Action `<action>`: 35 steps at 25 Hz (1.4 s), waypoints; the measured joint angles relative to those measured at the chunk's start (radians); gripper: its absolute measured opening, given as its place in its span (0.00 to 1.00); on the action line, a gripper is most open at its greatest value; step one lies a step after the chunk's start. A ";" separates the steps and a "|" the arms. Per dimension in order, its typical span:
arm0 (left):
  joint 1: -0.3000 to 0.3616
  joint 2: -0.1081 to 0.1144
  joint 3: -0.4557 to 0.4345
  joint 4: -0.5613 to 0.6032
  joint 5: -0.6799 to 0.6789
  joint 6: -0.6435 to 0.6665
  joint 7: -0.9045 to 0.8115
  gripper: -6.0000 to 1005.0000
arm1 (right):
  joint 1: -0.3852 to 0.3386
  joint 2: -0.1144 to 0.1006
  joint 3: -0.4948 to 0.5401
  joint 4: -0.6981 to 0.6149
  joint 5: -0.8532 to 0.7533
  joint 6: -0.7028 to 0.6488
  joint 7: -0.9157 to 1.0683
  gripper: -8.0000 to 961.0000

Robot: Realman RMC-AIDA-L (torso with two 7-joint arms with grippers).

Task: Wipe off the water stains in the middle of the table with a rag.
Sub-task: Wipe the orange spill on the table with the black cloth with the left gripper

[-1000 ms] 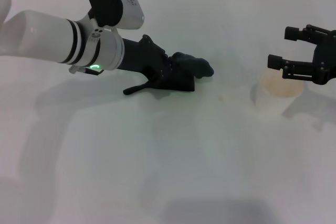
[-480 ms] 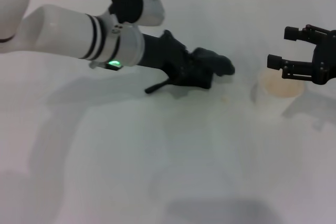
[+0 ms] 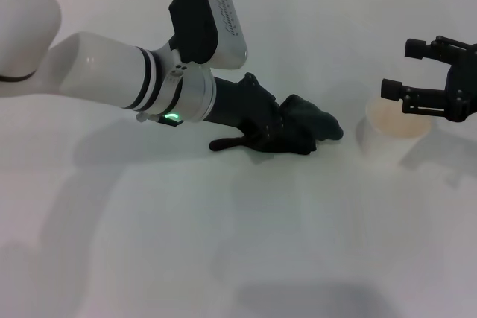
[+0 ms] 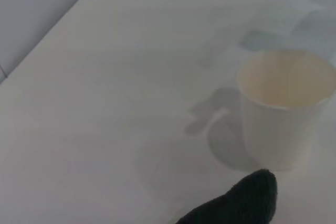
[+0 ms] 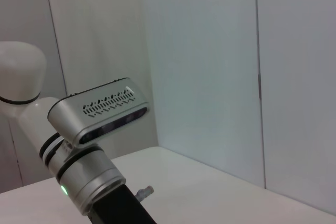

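I am in the wiping step: my left gripper (image 3: 287, 133) is pressed low against the broad, plain white, smooth table (image 3: 246, 243), closed on the soft black cloth rag (image 3: 302, 128), which is bunched under and ahead of my fingers. The rag's thin tail-like corner (image 3: 223, 143) trails flat on the surface toward nine o'clock, and its rounded front lobe points toward three o'clock, near the cup but not touching it.

Nearest to me the table is bare white, with only soft shadows across it. At the centre, where the rag sits, I can make out no orange-brown puddle around the cloth's edges. I judge the water stains lie under the rag or are already soaked up, though I cannot tell which. In my left wrist view the rag's dark tip (image 4: 241, 203) shows just short of the white paper cup (image 4: 286, 106), which stands upright with a tan inside.

Farther out at three o'clock, my right gripper (image 3: 428, 72) hangs above the cup with its black fingers apart, holding nothing, parked.

The next move, as I see it, calls for steady downward pressure while I drag the cloth across the middle. The stroke must stop short of three o'clock so the lobe does not nudge the cup.
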 joint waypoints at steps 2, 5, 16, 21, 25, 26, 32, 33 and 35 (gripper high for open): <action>0.002 0.000 0.000 -0.003 0.000 0.002 0.000 0.12 | 0.001 0.000 0.000 0.000 0.000 0.000 0.000 0.89; 0.002 -0.001 0.001 -0.008 -0.001 0.010 0.000 0.12 | 0.003 0.000 0.000 0.000 0.000 0.000 0.000 0.89; 0.016 -0.002 0.053 -0.006 -0.001 0.053 -0.033 0.12 | 0.004 -0.001 0.000 0.000 0.000 0.007 0.002 0.89; 0.023 -0.003 0.067 -0.004 -0.007 0.064 -0.039 0.12 | -0.001 -0.003 0.000 0.000 0.000 0.007 0.002 0.89; 0.028 -0.002 0.067 -0.002 -0.013 0.066 -0.040 0.13 | -0.007 -0.007 0.008 0.000 -0.013 0.006 0.006 0.89; 0.028 -0.001 0.066 -0.002 -0.013 0.066 -0.040 0.13 | -0.007 -0.007 0.013 0.000 -0.019 0.004 0.007 0.89; 0.029 0.005 0.060 -0.002 -0.011 0.065 -0.041 0.13 | -0.012 -0.007 0.027 0.000 -0.030 -0.003 0.010 0.89; 0.029 0.006 0.060 -0.002 -0.010 0.064 -0.041 0.13 | -0.013 -0.007 0.029 0.000 -0.031 -0.005 0.011 0.89; 0.029 0.008 0.057 -0.002 -0.006 0.055 -0.041 0.13 | -0.014 -0.007 0.039 0.000 -0.033 -0.012 0.012 0.89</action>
